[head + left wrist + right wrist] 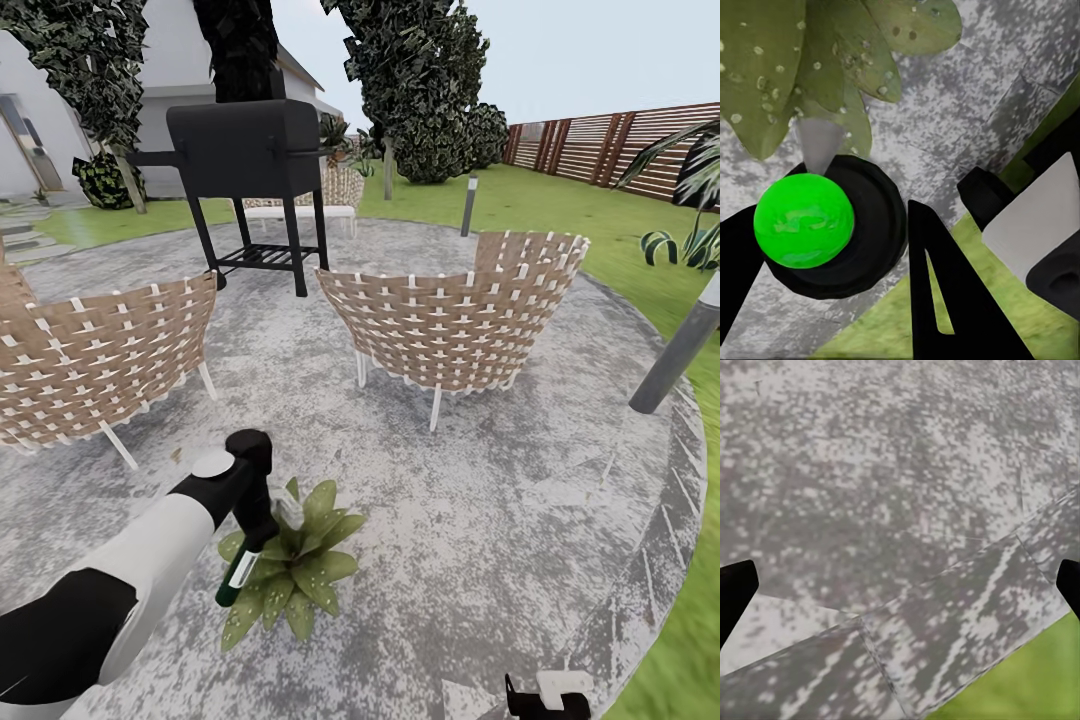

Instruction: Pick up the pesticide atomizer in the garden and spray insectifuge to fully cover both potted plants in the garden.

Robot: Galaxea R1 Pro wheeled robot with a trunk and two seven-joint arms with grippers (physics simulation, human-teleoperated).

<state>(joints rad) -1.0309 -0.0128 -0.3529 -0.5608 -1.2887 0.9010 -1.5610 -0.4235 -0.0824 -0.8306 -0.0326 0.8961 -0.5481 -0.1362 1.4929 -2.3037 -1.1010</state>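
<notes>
Pesticide atomizer with green bottle and black head point(240, 570) held in the closed left pincer point(258, 528), hanging over the low potted plant of pointed green leaves with paler edges point(295, 572) on the round grey paved patio point(480, 520). Seen from the left wrist camera: bright green round body point(804, 220) sitting in a black ring between the two black fingers point(945, 292), with a pale grey cone of spray going toward the leaves point(810, 67), already dotted with small pale drops. Right pincer point(548, 697) low at the edge of the head view, above the patio border; in the right wrist camera two black fingertips point(735, 589) far apart at the sides, so standing open, holding nothing, over grey paving point(892, 510) and a strip of green lawn point(1020, 682). Behind the plant, two woven wicker chairs with white legs point(455, 315), a black barbecue grill on a stand point(245, 150), dark trees point(420, 80), and a brown slatted wooden fence point(610, 145) beyond the grass.
</notes>
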